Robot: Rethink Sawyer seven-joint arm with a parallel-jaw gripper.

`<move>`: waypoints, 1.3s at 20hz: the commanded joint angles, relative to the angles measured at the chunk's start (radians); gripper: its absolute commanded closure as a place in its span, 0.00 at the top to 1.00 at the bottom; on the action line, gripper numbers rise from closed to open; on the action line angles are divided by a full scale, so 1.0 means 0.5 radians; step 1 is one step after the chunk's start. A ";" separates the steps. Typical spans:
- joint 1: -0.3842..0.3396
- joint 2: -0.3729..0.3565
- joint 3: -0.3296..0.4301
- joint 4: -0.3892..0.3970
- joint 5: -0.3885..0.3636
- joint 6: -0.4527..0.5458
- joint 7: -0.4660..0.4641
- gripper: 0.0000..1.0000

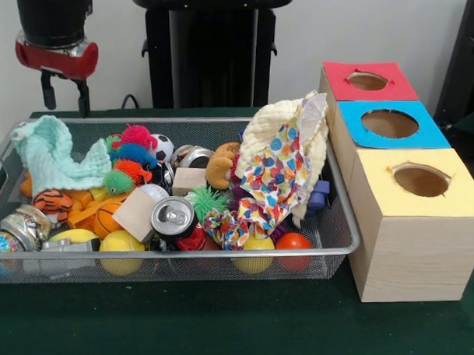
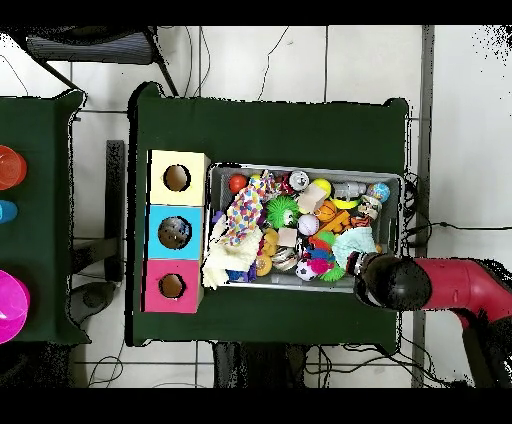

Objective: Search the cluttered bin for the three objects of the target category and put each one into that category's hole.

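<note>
The silver wire-mesh bin (image 1: 342,244) sits on the green table, full of toys, balls, cans and cloths; it also shows in the overhead view (image 2: 392,180). The hole (image 1: 367,81) is round, in the red top of the farthest wooden box; in the overhead view the hole (image 2: 172,286) is in the lowest box. My gripper (image 1: 65,93) hangs above the bin's far left corner, over a mint green cloth (image 1: 55,153). Its two dark fingers are apart and hold nothing. In the overhead view the arm's head (image 2: 388,281) covers the bin's corner.
A blue-topped box (image 1: 389,124) and a yellow-topped box (image 1: 418,180) stand in a row with the red one, right of the bin. A colourful dotted cloth (image 1: 276,176) and a cream cloth (image 1: 278,121) drape over the bin's right end. A silver can (image 1: 173,217) lies near the front.
</note>
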 commanded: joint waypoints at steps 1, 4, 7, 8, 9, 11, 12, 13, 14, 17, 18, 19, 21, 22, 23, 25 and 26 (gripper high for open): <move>-0.103 -0.200 0.225 0.106 0.289 0.162 -0.472 1.00; -0.150 -0.273 0.299 0.194 0.438 0.083 -0.403 1.00; -0.184 -0.275 0.328 0.316 0.557 0.008 -0.279 1.00; -0.194 -0.261 0.323 0.350 0.562 -0.023 -0.258 1.00; -0.197 -0.208 0.316 0.375 0.559 -0.078 -0.220 1.00; -0.201 -0.123 0.291 0.422 0.553 -0.165 -0.165 1.00; -0.203 -0.091 0.278 0.432 0.547 -0.196 -0.148 1.00; -0.197 -0.041 0.255 0.445 0.544 -0.231 -0.117 1.00; -0.193 -0.018 0.242 0.454 0.547 -0.251 -0.099 1.00; -0.204 0.099 0.241 0.498 0.598 -0.337 -0.043 1.00; -0.201 0.106 0.242 0.520 0.606 -0.362 -0.026 1.00; -0.201 0.130 0.249 0.543 0.626 -0.385 -0.010 1.00; -0.187 0.150 0.248 0.574 0.633 -0.436 0.019 1.00; -0.179 0.149 0.247 0.586 0.635 -0.458 0.027 1.00; -0.166 0.165 0.234 0.588 0.628 -0.475 0.038 1.00; -0.130 0.176 0.199 0.592 0.611 -0.520 0.064 1.00; -0.115 0.184 0.192 0.598 0.618 -0.522 0.072 1.00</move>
